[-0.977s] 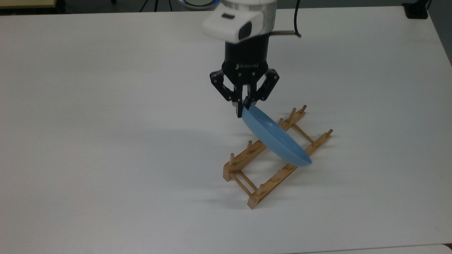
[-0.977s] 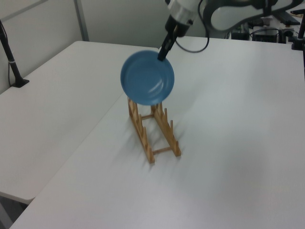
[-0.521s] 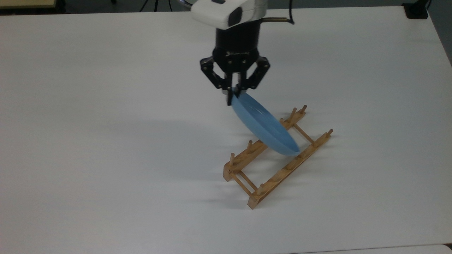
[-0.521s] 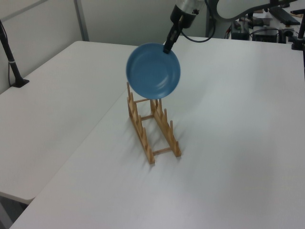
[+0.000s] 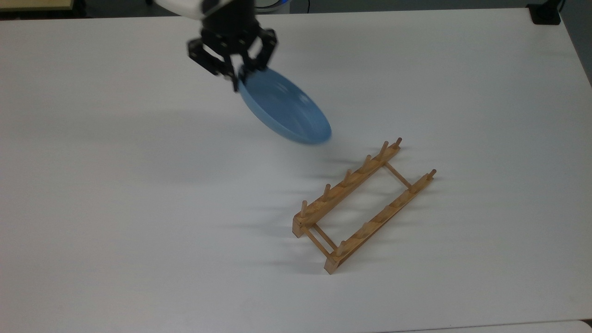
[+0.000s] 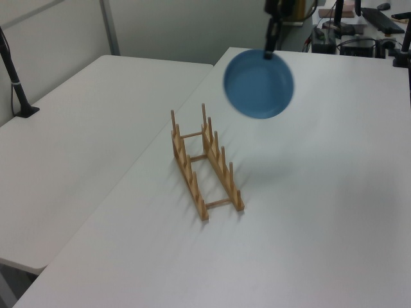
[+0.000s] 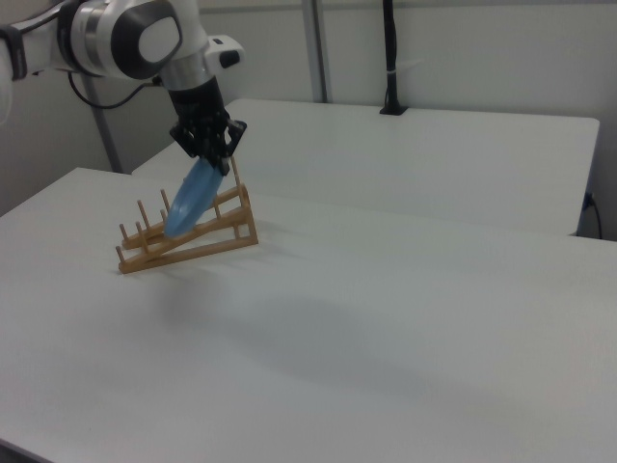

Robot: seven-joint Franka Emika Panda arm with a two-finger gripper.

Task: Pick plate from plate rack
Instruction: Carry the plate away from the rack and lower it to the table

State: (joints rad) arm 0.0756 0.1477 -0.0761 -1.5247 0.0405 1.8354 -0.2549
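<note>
My claw is clamped on the plate's top rim. The plate hangs in the air, clear of the rack, tilted, its hollow face up, running from my fingers down toward the top view's right. The rack stands bare on the table.

Plate rack on white table

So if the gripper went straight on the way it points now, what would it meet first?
The gripper points downward, shut on the plate's rim. Below it lies bare white table; the plate rack stands off toward the top view's lower right. The hanging plate would probably touch the table first, though depth is unclear.
</note>
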